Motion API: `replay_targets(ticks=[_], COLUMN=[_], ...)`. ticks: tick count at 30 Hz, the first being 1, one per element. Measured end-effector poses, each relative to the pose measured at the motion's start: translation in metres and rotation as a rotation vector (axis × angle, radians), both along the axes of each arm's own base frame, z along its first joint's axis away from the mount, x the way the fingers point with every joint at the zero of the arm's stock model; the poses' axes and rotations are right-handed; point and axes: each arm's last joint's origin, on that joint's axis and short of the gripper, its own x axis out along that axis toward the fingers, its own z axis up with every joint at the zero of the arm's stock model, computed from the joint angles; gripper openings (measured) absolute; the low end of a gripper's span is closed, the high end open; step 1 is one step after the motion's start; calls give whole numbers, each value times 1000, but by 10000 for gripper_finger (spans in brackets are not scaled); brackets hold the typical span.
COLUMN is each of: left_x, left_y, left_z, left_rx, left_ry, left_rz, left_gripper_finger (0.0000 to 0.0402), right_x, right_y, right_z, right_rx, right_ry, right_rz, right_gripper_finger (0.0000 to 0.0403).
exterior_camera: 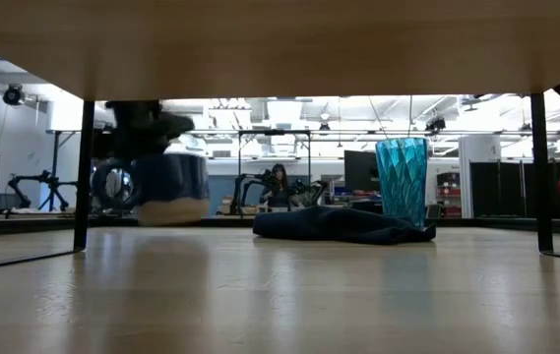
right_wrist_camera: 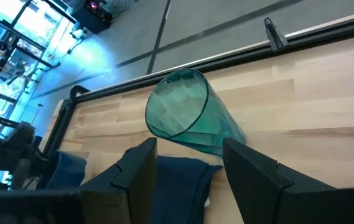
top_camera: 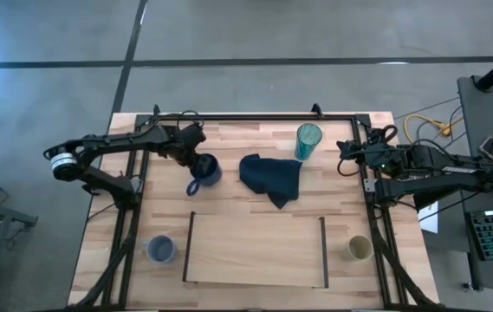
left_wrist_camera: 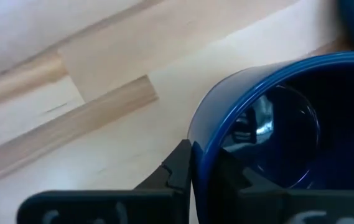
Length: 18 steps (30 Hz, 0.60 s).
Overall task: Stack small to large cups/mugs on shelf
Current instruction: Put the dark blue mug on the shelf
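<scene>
The dark blue mug (top_camera: 205, 171) is held just above the table's far left with its handle (top_camera: 192, 186) toward the near edge; my left gripper (top_camera: 196, 161) is shut on it. The teal tumbler (top_camera: 308, 140) stands upright at the far right, beside the dark blue cloth (top_camera: 272, 178). A grey-blue cup (top_camera: 160, 250) and a beige cup (top_camera: 360, 249) stand left and right of the shelf (top_camera: 255, 256). My right gripper (right_wrist_camera: 186, 180) waits open by the right rail, pointing at the tumbler (right_wrist_camera: 183, 115), apart from it. My left gripper pinches the mug's wall at the rim (left_wrist_camera: 199, 149), one finger (left_wrist_camera: 177, 168) outside and one (left_wrist_camera: 234, 177) inside the hollow. The fingers come from above, slanting down from the table's left. The mug stays upright, mouth up; its base (exterior_camera: 173, 211) is just off the table.
The shelf's board (exterior_camera: 280, 49) spans the near middle on dark rails (top_camera: 323, 251) at its short sides. Black frame rails (top_camera: 255, 116) run along the table's far edge and both sides. The crumpled cloth (exterior_camera: 343, 224) lies between mug and tumbler.
</scene>
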Motion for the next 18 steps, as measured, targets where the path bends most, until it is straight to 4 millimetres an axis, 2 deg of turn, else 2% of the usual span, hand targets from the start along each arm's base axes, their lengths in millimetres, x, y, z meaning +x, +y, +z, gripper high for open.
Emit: replay_targets(ticks=[3,9,13,18], left_x=[3,-1,-7,-5], left_y=[2,1,-12,-36], left_z=[24,93,129,170], left_rx=[20,74,52,26], left_ry=[-31,-77,-88,-200], left_rz=[1,14,54,72], left_gripper_finger=[13,7,6,6], right_x=[0,0,0,0], right_y=[0,0,0,0], right_z=[0,0,0,0], right_rx=[0,3,4,4], right_ry=[0,0,-2,-2], right_rz=[1,2,1,1], right_gripper_finger=[176,176,176,176])
